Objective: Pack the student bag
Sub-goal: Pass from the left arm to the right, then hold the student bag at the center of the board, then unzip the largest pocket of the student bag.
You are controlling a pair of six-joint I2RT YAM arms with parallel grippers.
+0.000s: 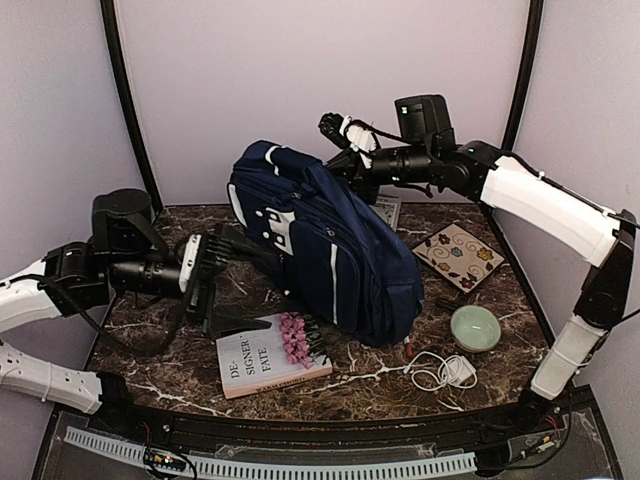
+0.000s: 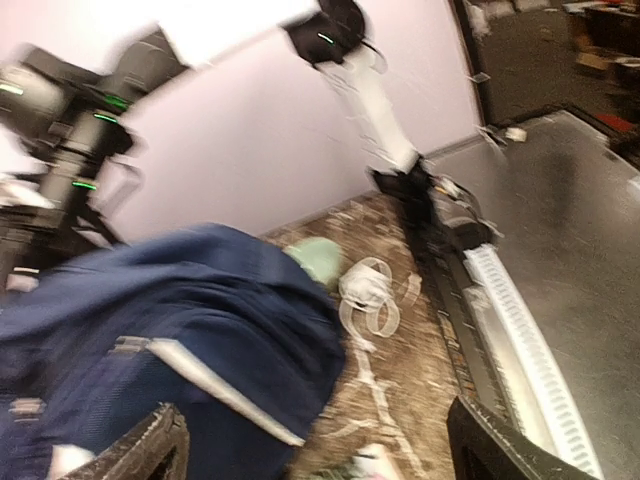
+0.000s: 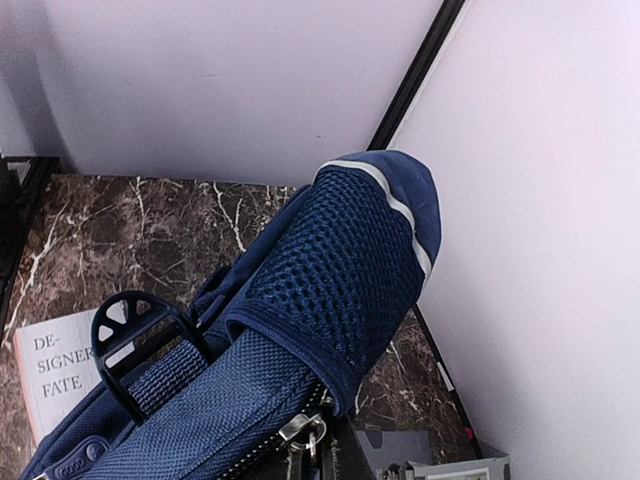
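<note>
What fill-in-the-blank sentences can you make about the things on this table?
The cover of the book reads Designer ____.
The small bowl to the right of the student bag is pale ____.
The coiled cable near the bowl is ____.
Missing words: Fate; green; white.

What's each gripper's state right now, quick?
Left gripper: open, fingers wide apart, holding nothing.
Right gripper: apparently closed on the student bag, holding its zipper pull.
</note>
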